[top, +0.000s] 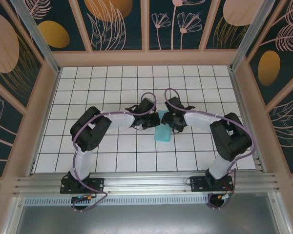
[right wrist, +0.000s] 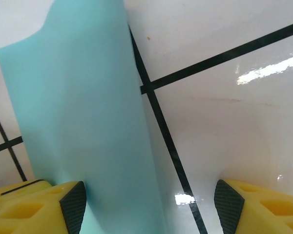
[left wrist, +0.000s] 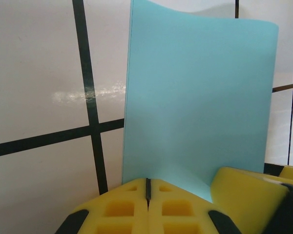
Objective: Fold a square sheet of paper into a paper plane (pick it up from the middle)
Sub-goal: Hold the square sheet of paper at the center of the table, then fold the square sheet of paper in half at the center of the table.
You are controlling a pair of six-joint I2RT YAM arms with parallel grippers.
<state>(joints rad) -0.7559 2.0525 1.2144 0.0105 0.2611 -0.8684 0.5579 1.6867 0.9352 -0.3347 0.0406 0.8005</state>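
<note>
Tiled table (top: 88, 83) open all round: left hand (left wrist: 147, 192) clenches sheet's (left wrist: 200, 97) edge, right hand (right wrist: 151, 202) released.

Lab-style robot test cell, white tiled tabletop (top: 88, 83) with black grid lines, wooden-framed walls (top: 117, 24) of dark botanical panels, aluminium mounting rail (top: 146, 184) along the near edge.

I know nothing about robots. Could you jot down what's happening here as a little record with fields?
setting: white tiled table with black grid lines
object: cyan sheet of paper, bowed, not lying flat
left claw: shut, seemingly pinching the paper's near edge
right claw: open, paper beside one finger
arms: both reach inward, claws meeting at the paper mid-table
</note>
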